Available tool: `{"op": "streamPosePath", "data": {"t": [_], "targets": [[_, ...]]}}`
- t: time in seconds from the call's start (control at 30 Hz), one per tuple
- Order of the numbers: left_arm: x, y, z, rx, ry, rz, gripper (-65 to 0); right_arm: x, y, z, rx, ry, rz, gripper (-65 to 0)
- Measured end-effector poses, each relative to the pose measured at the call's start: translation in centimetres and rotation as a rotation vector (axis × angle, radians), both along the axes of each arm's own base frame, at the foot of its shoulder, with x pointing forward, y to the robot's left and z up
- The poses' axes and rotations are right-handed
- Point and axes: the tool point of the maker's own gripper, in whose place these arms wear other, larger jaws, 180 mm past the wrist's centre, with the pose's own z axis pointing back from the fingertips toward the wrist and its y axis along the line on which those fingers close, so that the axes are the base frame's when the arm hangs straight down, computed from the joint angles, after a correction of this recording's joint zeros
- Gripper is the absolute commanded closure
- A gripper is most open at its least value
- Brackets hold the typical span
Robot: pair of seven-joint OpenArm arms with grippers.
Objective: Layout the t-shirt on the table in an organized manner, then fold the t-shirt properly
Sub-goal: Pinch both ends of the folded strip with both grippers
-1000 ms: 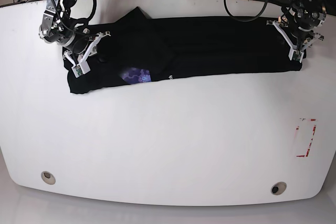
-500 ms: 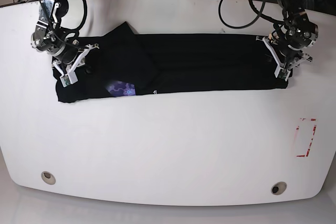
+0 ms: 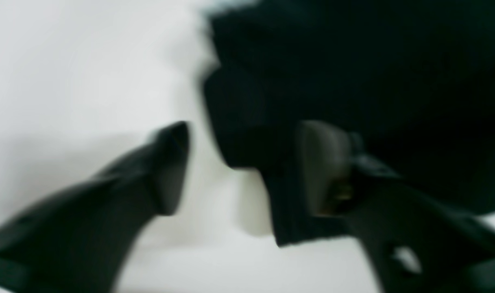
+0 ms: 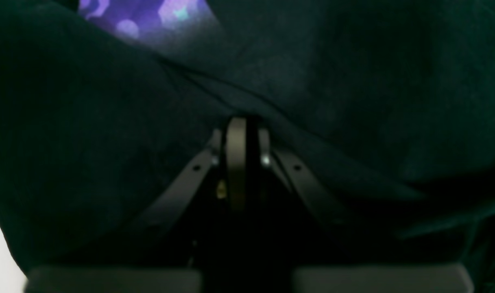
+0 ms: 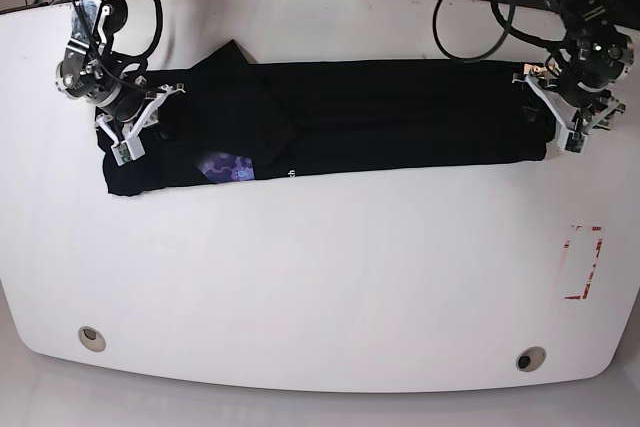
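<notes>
The black t-shirt (image 5: pixel 400 112) lies as a long band across the far half of the white table (image 5: pixel 320 277), its purple graphic (image 5: pixel 227 167) near the left end. My right gripper (image 5: pixel 122 150) is at that left end, shut on the t-shirt; in the right wrist view its closed fingers (image 4: pixel 236 162) reach into a fold of the cloth (image 4: pixel 353 101). My left gripper (image 5: pixel 572 140) is open just off the shirt's right end. In the blurred left wrist view the shirt's corner (image 3: pixel 247 122) lies between the spread fingers (image 3: pixel 168 171), close to the right one.
A red-and-white rectangle mark (image 5: pixel 583 262) sits near the right edge. Two round grommets (image 5: pixel 91 337) (image 5: pixel 529 358) lie along the near edge. Black cables (image 5: pixel 470 7) hang over the table's far edge behind the right-hand arm.
Both arms first drew the t-shirt to the left. Then my left gripper opened, let go of the right end and moved right, off the cloth. The right gripper kept its hold.
</notes>
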Motion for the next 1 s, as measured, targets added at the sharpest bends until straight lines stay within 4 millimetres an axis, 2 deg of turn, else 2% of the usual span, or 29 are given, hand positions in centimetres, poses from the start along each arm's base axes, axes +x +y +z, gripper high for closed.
{"op": "streamPosePath", "data": {"t": [0.13, 0.3, 0.4, 0.57, 0.83, 1.0], "targets": [[-0.5, 1.0, 0.3, -0.034, 0.026, 0.035, -47.6, 0.0, 0.0, 0.0, 0.0, 0.001, 0.0, -3.6], [0.7, 3.4, 2.6, -0.09, -0.058, 0.096, -47.6, -0.1, 0.0, 0.0, 0.001, -0.001, 0.0, -3.6], [0.9, 4.1, 2.8, -0.146, -0.083, 0.115, -47.6, -0.1, 0.0, 0.0, 0.001, 0.0, -0.001, -3.6], [-0.3, 4.6, 0.3, -0.235, 0.0, 0.144, -47.6, -0.1, 0.0, 0.0, 0.001, 0.0, -0.001, -3.6], [0.1, 4.5, -2.2, -0.345, 0.032, 0.178, -47.6, -0.1, 0.0, -0.1, 0.004, 0.0, -0.008, -3.6], [-0.8, 4.1, -3.9, -0.385, 0.082, 0.197, -47.6, -0.1, 0.1, -0.1, 0.003, 0.001, -0.007, -3.6]]}}
